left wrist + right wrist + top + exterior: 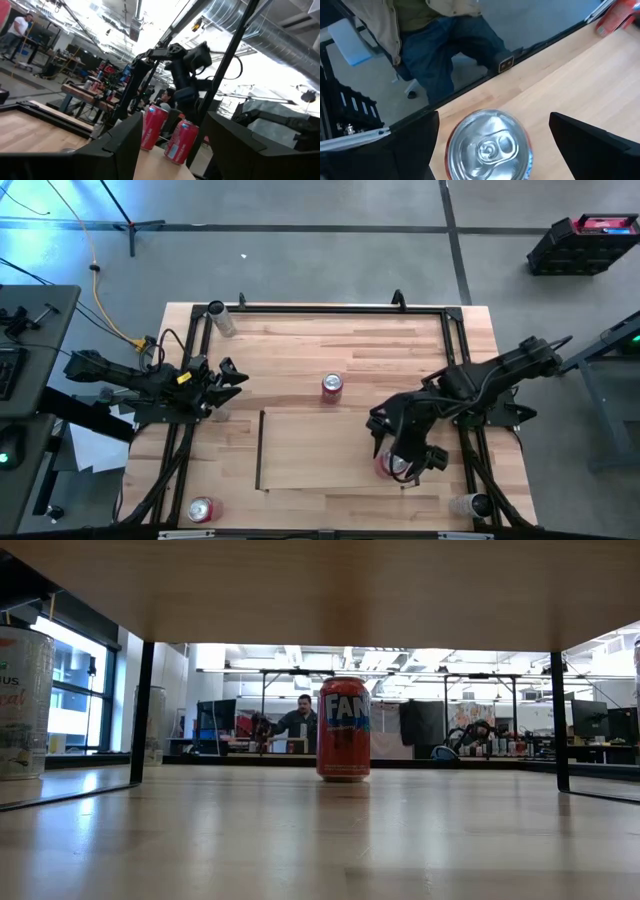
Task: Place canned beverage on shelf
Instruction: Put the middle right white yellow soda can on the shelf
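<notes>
A red can stands upright on the right part of the pale-wood shelf, near its right rail. My right gripper is open just above it, pointing down. In the right wrist view its fingers stand on either side of the can's silver top with a gap on each side. A second red can stands on the table beyond the shelf, and shows in the low view. My left gripper is open and empty at the table's left side.
A red can stands at the near left corner. Silver cans stand at the far left and near right. A black tube frame runs around the table. A seated person is by the near edge.
</notes>
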Robot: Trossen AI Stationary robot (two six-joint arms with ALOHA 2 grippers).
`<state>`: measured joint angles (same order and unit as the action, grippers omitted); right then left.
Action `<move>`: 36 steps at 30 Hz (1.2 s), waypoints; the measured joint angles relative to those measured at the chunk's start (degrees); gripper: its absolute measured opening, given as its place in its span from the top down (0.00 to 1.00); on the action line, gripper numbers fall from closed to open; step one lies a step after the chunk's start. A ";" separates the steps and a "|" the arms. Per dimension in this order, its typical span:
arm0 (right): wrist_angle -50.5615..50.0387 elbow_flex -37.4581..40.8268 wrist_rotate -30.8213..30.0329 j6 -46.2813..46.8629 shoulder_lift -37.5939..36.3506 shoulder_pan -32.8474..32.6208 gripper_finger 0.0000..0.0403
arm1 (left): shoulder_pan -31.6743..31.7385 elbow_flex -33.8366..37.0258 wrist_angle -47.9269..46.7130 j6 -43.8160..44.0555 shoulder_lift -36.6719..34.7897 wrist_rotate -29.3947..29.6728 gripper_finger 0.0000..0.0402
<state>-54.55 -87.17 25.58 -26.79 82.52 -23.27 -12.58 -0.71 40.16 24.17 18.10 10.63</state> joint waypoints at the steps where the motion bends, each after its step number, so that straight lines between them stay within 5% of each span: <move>1: -0.24 -0.90 -0.05 0.36 0.00 0.00 0.09 | -0.02 0.00 -0.02 -0.38 0.00 -0.02 0.48; 9: -3.92 -9.84 -7.02 5.32 0.00 -0.02 0.09 | -0.02 0.00 -0.02 -2.83 0.00 -0.02 0.48; 21: -16.70 -23.86 -32.47 18.68 0.00 0.02 0.09 | -0.02 0.00 -0.07 -6.32 -0.02 -0.02 0.48; 36: -32.92 -24.72 -45.95 40.66 -3.59 -0.47 0.10 | 0.00 0.00 -0.54 -6.17 0.00 -0.02 0.48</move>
<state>-87.47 -111.88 -20.37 13.87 78.93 -23.73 -12.58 -0.71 39.62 18.01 18.11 10.61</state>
